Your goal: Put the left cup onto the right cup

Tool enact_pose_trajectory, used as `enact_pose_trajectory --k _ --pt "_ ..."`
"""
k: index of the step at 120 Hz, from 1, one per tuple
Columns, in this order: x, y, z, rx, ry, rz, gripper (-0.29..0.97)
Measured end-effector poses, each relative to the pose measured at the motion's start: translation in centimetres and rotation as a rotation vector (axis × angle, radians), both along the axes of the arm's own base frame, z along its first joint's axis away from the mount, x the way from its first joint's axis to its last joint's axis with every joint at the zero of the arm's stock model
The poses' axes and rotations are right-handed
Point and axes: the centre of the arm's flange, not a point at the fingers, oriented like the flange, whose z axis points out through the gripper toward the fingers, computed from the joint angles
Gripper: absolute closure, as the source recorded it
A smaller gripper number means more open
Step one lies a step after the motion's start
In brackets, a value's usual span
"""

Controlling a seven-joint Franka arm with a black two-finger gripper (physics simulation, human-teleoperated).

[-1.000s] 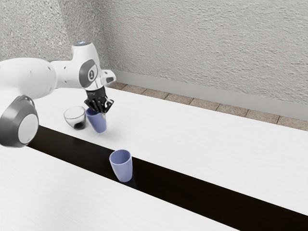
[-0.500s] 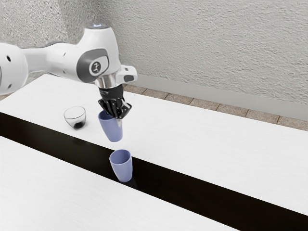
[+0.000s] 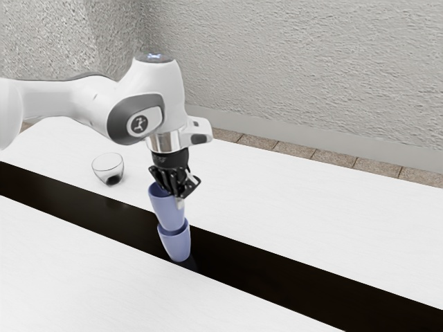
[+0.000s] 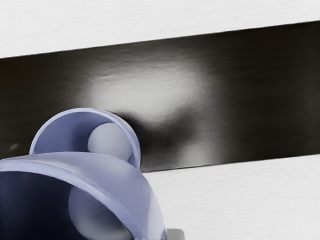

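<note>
White tabletop (image 3: 332,200) carries a black stripe (image 3: 277,270), on which the right cup (image 3: 178,247) stands upright. The gripper (image 3: 174,187) pinches the left cup (image 3: 165,207) at its rim, leaving the base free to nest; the base sits partly inside the right cup's mouth.

You see the upper blue cup (image 3: 165,207) nearly upright, its base nested in the lower blue cup (image 3: 177,245) on the dark strip (image 3: 277,273).
</note>
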Motion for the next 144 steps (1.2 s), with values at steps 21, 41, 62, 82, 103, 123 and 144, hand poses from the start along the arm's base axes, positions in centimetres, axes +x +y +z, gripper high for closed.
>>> enact_pose_trajectory --k 21,41,62,82,103,123,144 --pt "0.4 0.2 -0.7 0.003 -0.001 0.034 0.78" --pt "0.8 1.0 -1.1 0.005 -0.004 0.073 0.78" --pt "1.3 2.0 -2.2 0.007 0.001 0.111 0.78" --pt "1.8 3.5 -2.8 0.005 -0.003 0.153 0.78" --pt "2.3 4.5 -2.4 0.001 -0.021 0.184 0.78" --pt "2.3 3.4 -2.2 0.001 -0.031 0.173 0.78" --pt "2.1 1.2 -2.9 0.001 -0.029 0.143 0.78"
